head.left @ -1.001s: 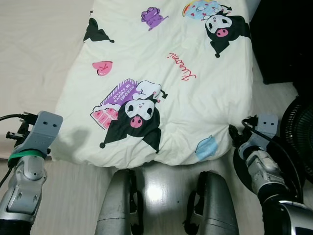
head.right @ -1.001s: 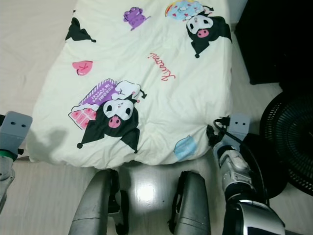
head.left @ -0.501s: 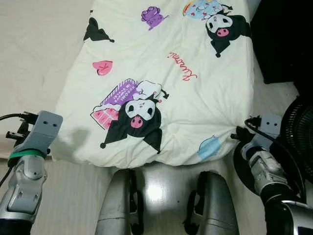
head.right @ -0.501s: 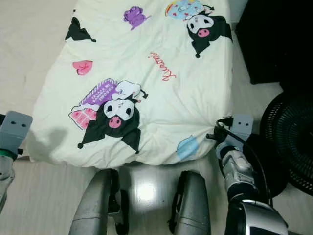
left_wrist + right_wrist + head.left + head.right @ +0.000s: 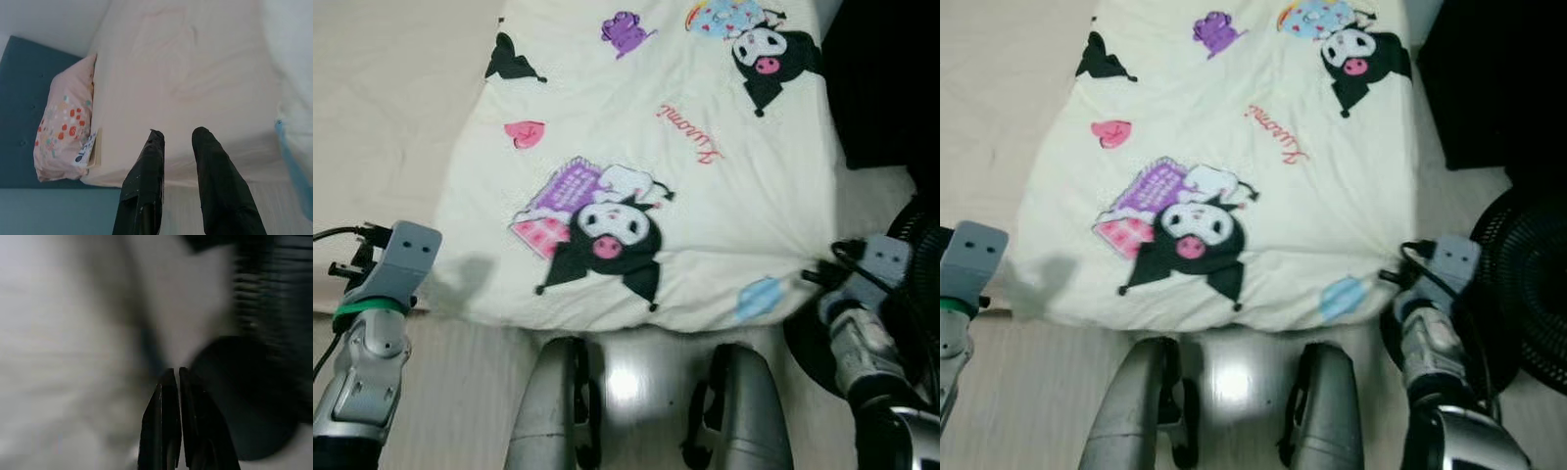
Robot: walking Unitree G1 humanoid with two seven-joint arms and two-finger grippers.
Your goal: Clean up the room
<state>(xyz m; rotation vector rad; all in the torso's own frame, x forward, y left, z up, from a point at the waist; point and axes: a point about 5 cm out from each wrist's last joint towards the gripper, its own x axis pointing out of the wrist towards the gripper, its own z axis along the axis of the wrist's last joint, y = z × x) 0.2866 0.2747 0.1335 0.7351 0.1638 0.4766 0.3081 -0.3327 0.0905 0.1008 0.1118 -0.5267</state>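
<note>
One cartoon-print blanket (image 5: 646, 166) lengthwise away from robot; left jaws apart, right jaws together.

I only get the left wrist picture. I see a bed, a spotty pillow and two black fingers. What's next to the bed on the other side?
Observer: A cream blanket with cartoon prints lies spread out in front of the robot.
Operator: Is anything beside the blanket?
Observer: Yes, a black fan stands on the floor at the robot's right.
Operator: Where's the other gripper?
Observer: The right gripper is at the blanket's near right corner, by the fan's round base, its fingers closed together.
</note>
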